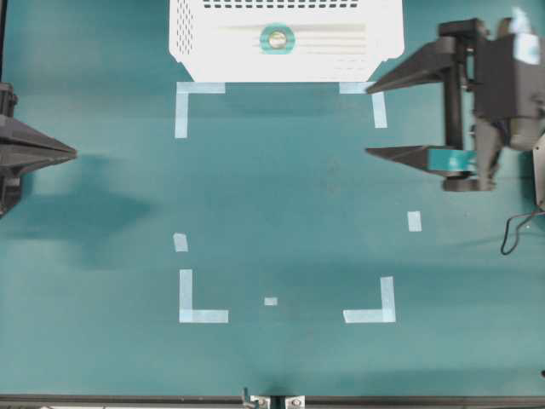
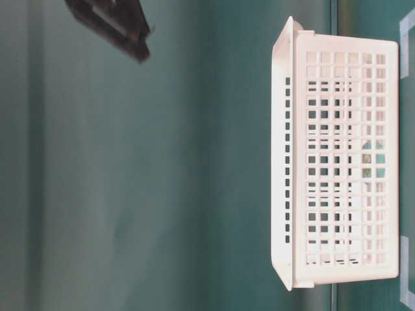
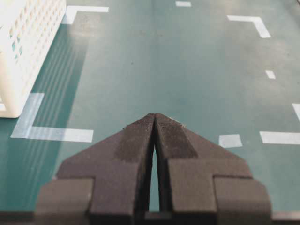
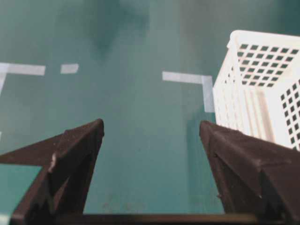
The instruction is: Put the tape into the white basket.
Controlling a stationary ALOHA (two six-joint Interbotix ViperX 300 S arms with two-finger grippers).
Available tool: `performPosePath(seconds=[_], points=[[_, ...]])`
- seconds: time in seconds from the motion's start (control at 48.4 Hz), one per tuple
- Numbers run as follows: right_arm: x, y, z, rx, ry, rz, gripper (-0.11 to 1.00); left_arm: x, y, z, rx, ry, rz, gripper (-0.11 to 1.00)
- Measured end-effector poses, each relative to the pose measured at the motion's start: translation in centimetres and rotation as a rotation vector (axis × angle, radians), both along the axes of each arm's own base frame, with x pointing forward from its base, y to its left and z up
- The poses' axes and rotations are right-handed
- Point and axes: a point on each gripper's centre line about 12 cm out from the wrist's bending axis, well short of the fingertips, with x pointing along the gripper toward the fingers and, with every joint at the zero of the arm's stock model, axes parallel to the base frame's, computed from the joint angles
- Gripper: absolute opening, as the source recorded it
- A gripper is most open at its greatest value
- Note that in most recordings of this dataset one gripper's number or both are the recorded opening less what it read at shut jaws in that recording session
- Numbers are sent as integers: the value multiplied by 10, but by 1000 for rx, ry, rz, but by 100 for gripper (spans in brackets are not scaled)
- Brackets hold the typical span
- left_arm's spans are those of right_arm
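The teal-green tape [image 1: 277, 38] lies flat on the ribbed floor of the white basket [image 1: 192, 34] at the back middle of the table. Through the basket's perforated wall [image 2: 343, 65] a bit of the roll shows in the table-level view [image 2: 367, 159]. My right gripper [image 1: 368, 119] is open and empty, to the right of the basket's front right corner; the basket shows at the right in its wrist view [image 4: 262, 65]. My left gripper [image 1: 75, 153] is shut and empty at the far left edge; the basket's corner shows in its wrist view [image 3: 23, 51].
Pale-blue tape corner marks [image 1: 200, 307] and short strips [image 1: 414, 221] outline a rectangle on the teal table. A black cable [image 1: 515, 234] lies at the right edge. The table's front edge carries a metal bracket [image 1: 272, 400].
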Motion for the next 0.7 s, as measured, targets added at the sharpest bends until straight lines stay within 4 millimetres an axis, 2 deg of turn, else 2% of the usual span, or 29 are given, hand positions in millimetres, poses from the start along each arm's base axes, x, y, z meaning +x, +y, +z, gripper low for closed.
performPosePath(seconds=[0.372, 0.702], points=[[-52, -2, -22, 3, -89, 2, 89, 0, 0, 0, 0, -2, 0, -11], [-101, -5, -52, 0, -140, -15, 89, 0, 0, 0, 0, 0, 0, -11]])
